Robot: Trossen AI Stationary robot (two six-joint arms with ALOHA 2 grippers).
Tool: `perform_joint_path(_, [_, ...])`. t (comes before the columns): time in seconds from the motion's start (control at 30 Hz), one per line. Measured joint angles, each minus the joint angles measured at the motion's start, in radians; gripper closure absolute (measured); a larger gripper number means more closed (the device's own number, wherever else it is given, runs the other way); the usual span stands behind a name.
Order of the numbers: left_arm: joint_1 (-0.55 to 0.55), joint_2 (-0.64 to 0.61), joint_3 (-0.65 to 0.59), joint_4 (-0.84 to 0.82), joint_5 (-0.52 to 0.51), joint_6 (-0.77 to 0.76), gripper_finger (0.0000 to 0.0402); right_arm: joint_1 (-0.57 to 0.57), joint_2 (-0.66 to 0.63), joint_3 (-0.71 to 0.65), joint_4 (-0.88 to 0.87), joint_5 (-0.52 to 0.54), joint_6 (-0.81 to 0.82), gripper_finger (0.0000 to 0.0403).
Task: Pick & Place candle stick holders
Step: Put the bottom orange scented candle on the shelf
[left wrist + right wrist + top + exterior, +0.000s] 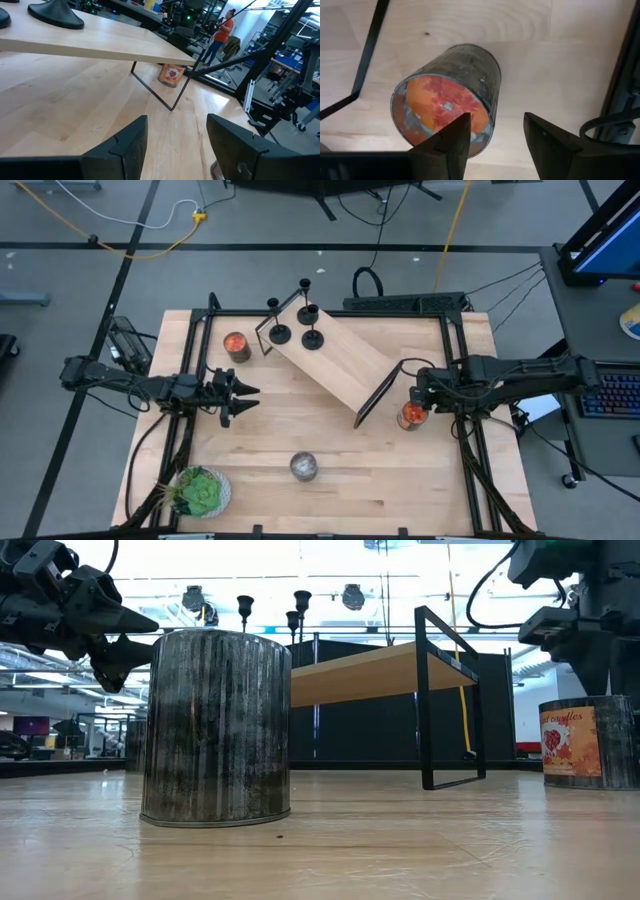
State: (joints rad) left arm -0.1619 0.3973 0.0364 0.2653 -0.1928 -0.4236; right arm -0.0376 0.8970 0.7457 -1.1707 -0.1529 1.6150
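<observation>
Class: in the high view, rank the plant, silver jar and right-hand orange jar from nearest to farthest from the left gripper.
Left gripper, open, left of centre.
1. Silver jar, front centre.
2. Plant, front-left corner; only slightly farther.
3. Orange jar, right, under the right gripper.

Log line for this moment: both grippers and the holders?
left gripper: open, above bare table | right gripper: open, over orange-red jar, not gripping | candle stick holders: three upright on raised wooden shelf
</observation>
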Motion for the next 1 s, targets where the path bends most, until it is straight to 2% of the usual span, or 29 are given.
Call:
perform_joint_path(0.63, [0.000, 0.000, 0.000, -0.001, 0.000, -0.001, 0.0192, 0.000, -0.001, -0.097, 0.102, -0.010, 0.042, 0.0233])
perform_joint_path(0.8, [0.000, 0.000, 0.000, 0.000, 0.000, -0.011, 0.0192, 0.000, -0.003, -0.098, 0.104, -0.013, 0.041, 0.0266])
perform_joint_path(1.0, [0.000, 0.000, 0.000, 0.001, 0.000, -0.031, 0.0192, 0.000, -0.003, -0.098, 0.104, -0.010, 0.029, 0.0334])
